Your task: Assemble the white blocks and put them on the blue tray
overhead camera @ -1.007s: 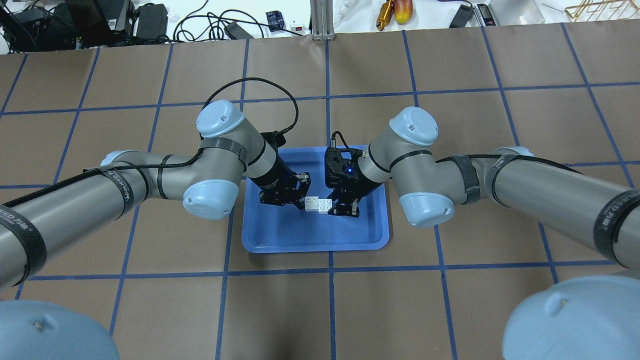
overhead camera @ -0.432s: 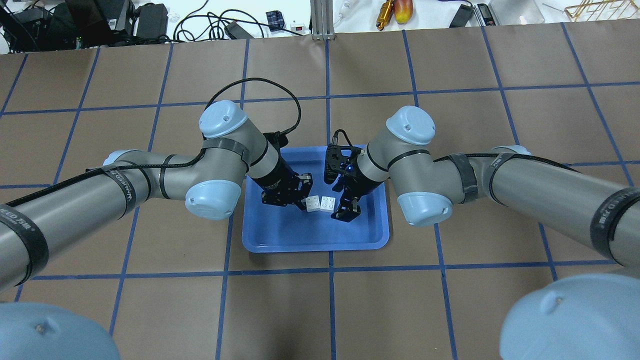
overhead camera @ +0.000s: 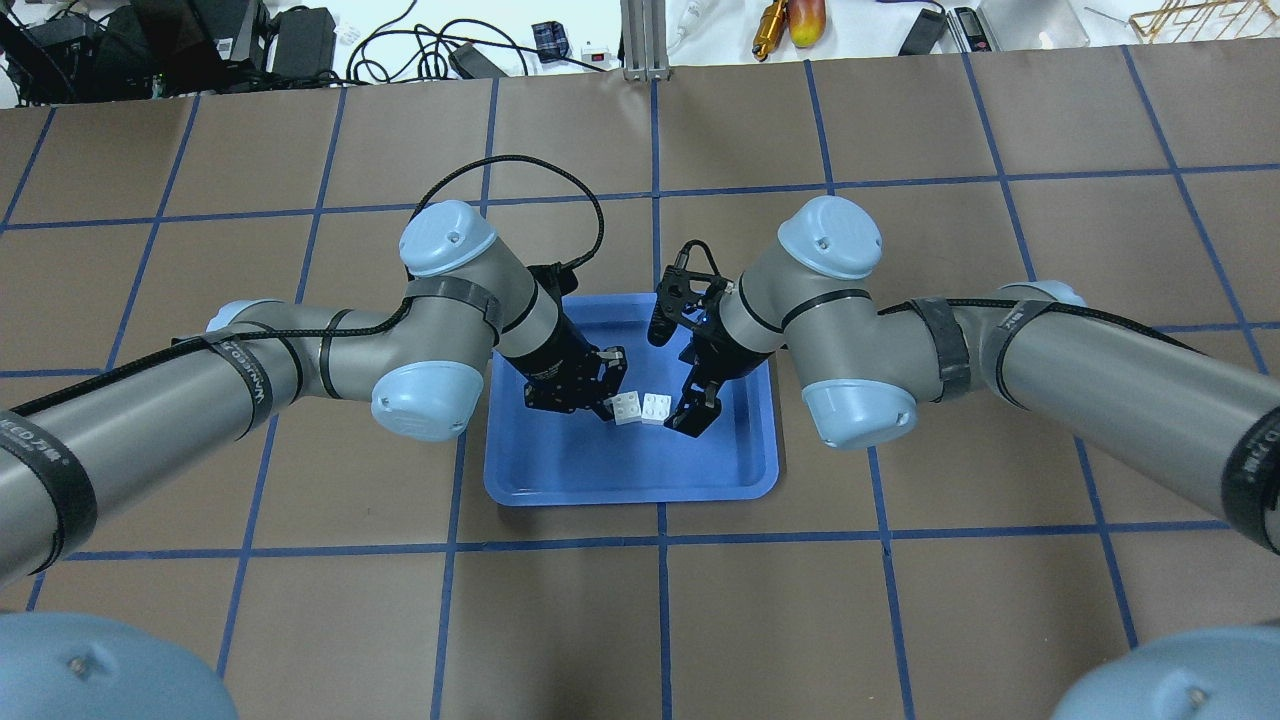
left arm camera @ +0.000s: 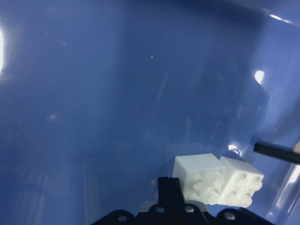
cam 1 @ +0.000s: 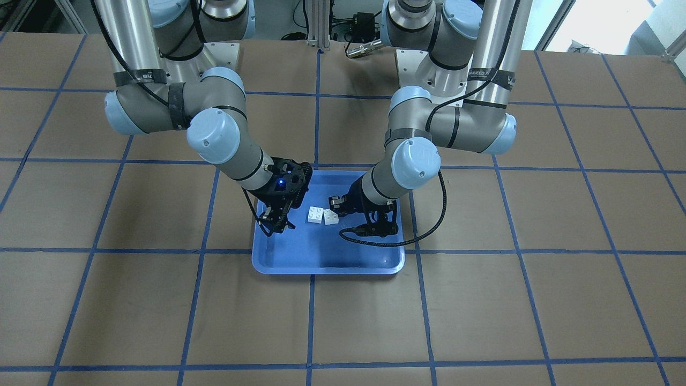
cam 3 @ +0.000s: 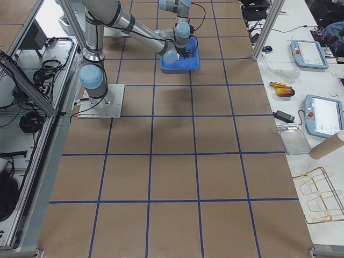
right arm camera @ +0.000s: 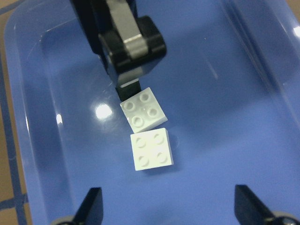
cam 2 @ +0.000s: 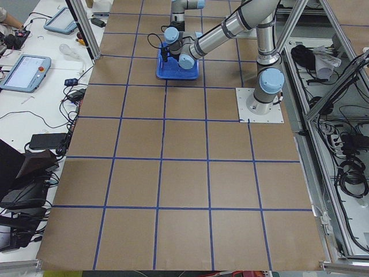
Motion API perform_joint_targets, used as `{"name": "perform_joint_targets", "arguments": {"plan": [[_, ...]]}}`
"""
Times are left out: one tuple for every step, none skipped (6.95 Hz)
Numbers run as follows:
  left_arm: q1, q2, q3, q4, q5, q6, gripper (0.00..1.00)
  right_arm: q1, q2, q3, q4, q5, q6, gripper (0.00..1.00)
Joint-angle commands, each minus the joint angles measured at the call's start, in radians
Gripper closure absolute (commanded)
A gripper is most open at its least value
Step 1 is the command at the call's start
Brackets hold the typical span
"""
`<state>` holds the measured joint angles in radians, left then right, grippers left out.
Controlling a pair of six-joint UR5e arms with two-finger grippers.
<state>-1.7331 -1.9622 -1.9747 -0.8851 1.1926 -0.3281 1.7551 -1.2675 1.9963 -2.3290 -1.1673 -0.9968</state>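
Note:
Two white blocks [overhead camera: 628, 405] [overhead camera: 656, 407] lie side by side, studs up, on the floor of the blue tray [overhead camera: 630, 495]. They touch and are not stacked, as the right wrist view shows [right arm camera: 143, 115] [right arm camera: 151, 150]. My left gripper [overhead camera: 606, 408] looks shut. Its fingertips [right arm camera: 127, 89] touch the left block's edge and show as one black post beside it in the left wrist view [left arm camera: 169, 187]. My right gripper [overhead camera: 697, 415] is open and empty, just right of the right block, with its fingertips [right arm camera: 93, 208] spread wide.
The tray [cam 1: 327, 268] sits mid-table on brown paper with a blue tape grid. Cables, chargers and tools [overhead camera: 790, 25] lie past the table's far edge. Both elbows [overhead camera: 425, 400] [overhead camera: 860, 415] are held high, out to the sides of the tray.
My right gripper has drawn back from the right block and its wrist has turned. The left gripper and both blocks have shifted slightly right.

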Motion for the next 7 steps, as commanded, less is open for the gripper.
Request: {"name": "perform_joint_targets", "arguments": {"plan": [[0.0, -0.001, 0.002, 0.0, 0.002, 0.018, 1.0, -0.035, -0.097, -0.075, 0.194, -0.035, 0.24, 0.0], [0.0, -0.001, 0.008, 0.0, 0.004, 0.023, 1.0, -0.045, -0.117, -0.124, 0.262, -0.101, 0.374, 0.0], [0.0, -0.003, 0.014, 0.0, 0.025, 0.058, 1.0, -0.054, -0.131, -0.173, 0.331, -0.154, 0.488, 0.0], [0.0, -0.003, 0.022, 0.0, 0.045, 0.082, 1.0, -0.089, -0.133, -0.238, 0.418, -0.179, 0.566, 0.0], [0.0, -0.006, 0.022, 0.0, 0.045, 0.086, 1.0, -0.161, -0.128, -0.322, 0.513, -0.177, 0.593, 0.0], [-0.002, -0.01, 0.022, 0.005, 0.045, 0.084, 1.0, -0.234, -0.125, -0.386, 0.61, -0.176, 0.593, 0.0], [-0.003, -0.014, 0.022, 0.015, 0.045, 0.084, 1.0, -0.268, -0.125, -0.431, 0.691, -0.18, 0.596, 0.0]]}}
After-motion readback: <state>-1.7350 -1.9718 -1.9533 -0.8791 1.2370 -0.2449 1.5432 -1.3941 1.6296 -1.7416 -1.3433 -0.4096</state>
